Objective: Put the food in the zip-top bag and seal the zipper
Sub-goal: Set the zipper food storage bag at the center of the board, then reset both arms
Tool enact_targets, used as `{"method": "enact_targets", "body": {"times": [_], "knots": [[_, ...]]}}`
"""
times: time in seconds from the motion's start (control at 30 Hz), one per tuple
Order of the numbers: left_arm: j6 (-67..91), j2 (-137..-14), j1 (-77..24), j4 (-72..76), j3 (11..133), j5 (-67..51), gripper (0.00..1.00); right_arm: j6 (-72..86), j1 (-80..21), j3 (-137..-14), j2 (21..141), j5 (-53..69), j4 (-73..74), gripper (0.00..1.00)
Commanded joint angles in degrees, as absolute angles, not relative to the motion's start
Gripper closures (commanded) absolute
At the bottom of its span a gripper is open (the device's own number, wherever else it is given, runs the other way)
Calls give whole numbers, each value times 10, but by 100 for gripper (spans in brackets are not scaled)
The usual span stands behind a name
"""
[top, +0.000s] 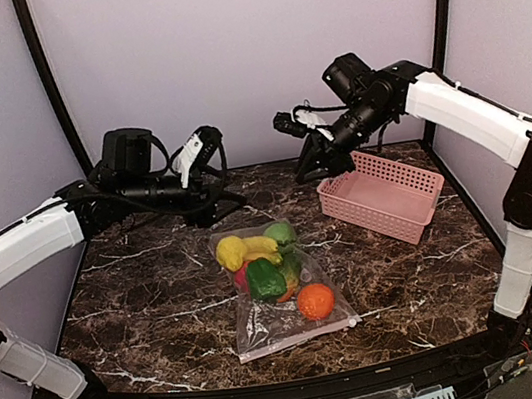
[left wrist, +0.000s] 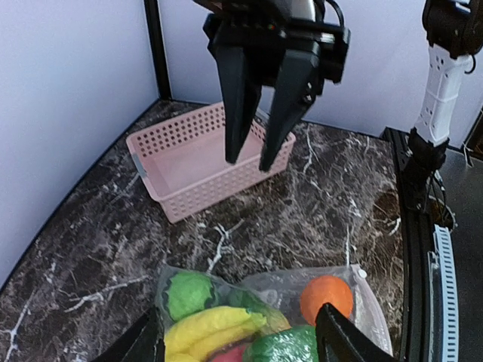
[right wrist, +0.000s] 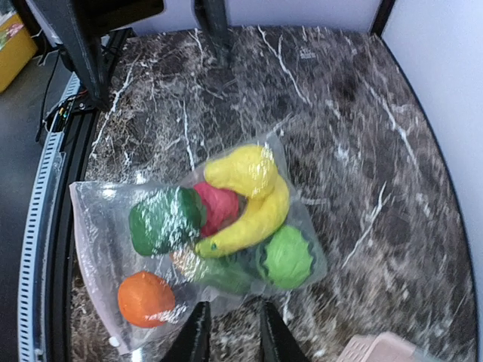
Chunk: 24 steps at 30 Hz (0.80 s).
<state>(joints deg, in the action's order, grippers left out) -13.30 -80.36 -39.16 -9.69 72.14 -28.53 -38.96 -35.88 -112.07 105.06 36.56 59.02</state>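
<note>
The top view alone gives the whole layout. The zip-top bag [top: 266, 326] lies flat in the middle of the dark marbled desk [top: 139, 290] with the food [top: 265, 278] inside it. The zipper [top: 298, 337] shows as a pale pinkish strip along the bag's near edge; whether it is pressed closed cannot be told. A pink slotted basket [top: 380, 217] stands apart from the bag at the far right.

The left wrist view shows what the top view does not. The left fingers [left wrist: 339, 339] are spread wide, one at each bottom corner, gripping nothing and held above the bag's far end. Across the desk, the right fingers [left wrist: 241, 98] hang tips down in front of the basket with a narrow gap between them, and they too are empty.

The right wrist view looks down on the bag and sorts its contents:
- a yellow pear [right wrist: 241, 170]
- a banana [right wrist: 253, 219] curving beside the pear
- a red-pink fruit [right wrist: 220, 205]
- a green pepper [right wrist: 162, 220]
- a green round piece [right wrist: 287, 256]
- an orange [right wrist: 145, 298], alone toward the bag's other end

In this view the right arm's own fingers sit at the bottom edge, slightly parted, near the bag and not touching it.

Any print on the bag is too small to read.
</note>
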Motion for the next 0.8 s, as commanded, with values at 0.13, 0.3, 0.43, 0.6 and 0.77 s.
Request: {"method": "enact_targets", "body": {"times": [0.13, 0.3, 0.43, 0.6, 0.77], "knots": [[-144, -735, -442, -149, 627, -260, 34, -349, -280, -902, 917, 402, 531, 65], [-150, -676, -443, -86, 545, -119, 30, -272, -208, -823, 850, 344, 426, 46], [-117, -620, -442, -28, 507, 17, 16, -156, -101, -797, 787, 268, 310, 1], [-104, -587, -442, -19, 493, 48, 11, -106, -66, -788, 763, 211, 266, 1], [-94, -584, -442, -3, 477, 68, 10, -64, -66, -747, 758, 204, 224, 1]]}}
